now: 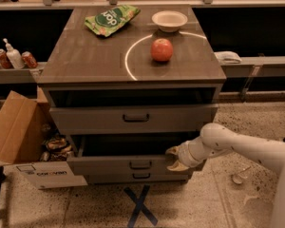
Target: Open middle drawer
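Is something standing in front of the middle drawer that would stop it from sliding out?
Nothing visible does. The gripper is at the middle drawer's right front; the cardboard box stands off to the left.

Speckled floor [223,201] bears a blue tape cross [139,206]. Open cardboard box [13,133] at left. Long ledge [275,64] behind. Lighting dim, warm.

You see the gripper [174,158] at the right end of the middle drawer [104,166] front; the drawer stands partly out.
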Motion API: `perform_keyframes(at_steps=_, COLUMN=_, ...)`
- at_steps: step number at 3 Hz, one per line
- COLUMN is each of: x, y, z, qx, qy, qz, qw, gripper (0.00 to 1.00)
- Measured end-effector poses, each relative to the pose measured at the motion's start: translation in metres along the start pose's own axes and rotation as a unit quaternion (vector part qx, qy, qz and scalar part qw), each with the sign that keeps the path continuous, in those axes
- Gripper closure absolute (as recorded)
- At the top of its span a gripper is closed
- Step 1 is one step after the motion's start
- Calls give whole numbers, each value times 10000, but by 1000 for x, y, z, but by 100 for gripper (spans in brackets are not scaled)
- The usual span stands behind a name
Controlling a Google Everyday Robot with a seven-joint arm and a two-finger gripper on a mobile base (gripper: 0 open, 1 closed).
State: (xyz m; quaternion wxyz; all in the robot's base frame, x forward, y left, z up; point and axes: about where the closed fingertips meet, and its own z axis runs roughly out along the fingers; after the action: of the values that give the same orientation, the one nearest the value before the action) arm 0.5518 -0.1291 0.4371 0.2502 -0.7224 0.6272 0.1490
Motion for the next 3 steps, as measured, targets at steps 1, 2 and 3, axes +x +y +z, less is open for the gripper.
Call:
perform_keyframes(at_steps=1, x=-13, y=23, z=-21, qx=218, qy=-59, qz=-103, qw=9997, gripper=89)
perform_keyframes(at_steps=2, x=-18, y=39, z=-36, qx=350, qy=-149, qz=-72, qw=9992, gripper=86)
perform_keyframes(at_steps=3, x=-18, y=41, z=-34, qx=335, qy=-162, qz=-64, qw=9993, gripper=54)
